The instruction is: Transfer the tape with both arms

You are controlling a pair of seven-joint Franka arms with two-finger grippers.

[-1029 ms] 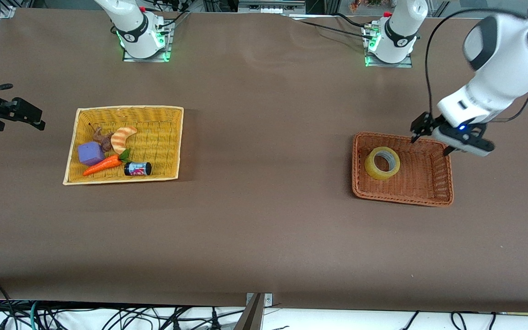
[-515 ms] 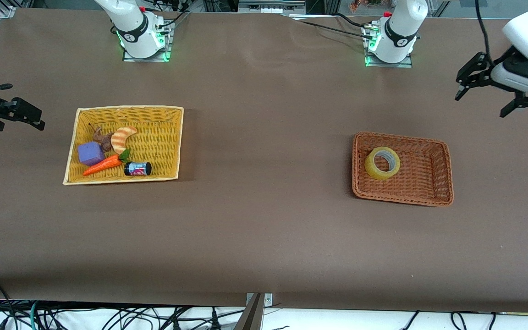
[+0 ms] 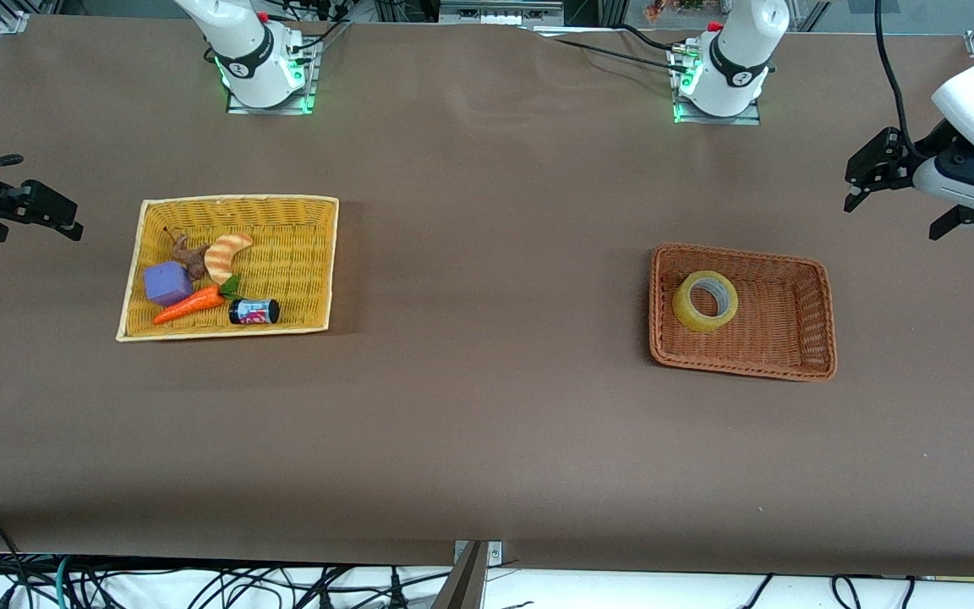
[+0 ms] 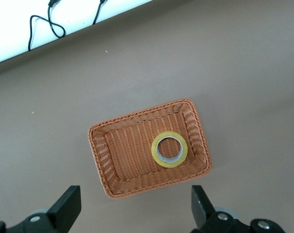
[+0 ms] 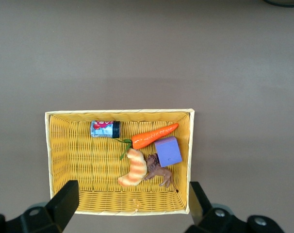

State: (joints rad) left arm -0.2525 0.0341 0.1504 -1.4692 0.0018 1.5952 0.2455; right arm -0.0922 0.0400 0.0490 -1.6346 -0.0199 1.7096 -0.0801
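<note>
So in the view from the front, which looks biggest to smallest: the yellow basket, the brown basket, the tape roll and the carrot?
1. Yellow basket
2. Brown basket, slightly smaller
3. Carrot and tape roll: too close to rank; the carrot looks longer, the roll wider.

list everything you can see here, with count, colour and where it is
tape: 1, yellowish, lying flat in the brown basket
brown basket: 1, toward the left arm's end
yellow basket: 1, toward the right arm's end
carrot: 1, orange, in the yellow basket
block: 1, purple, beside the carrot
crescent toy: 1, striped orange-cream, same basket
can: 1, dark, same basket
left gripper: open, over bare table
right gripper: open, above the yellow basket
</note>
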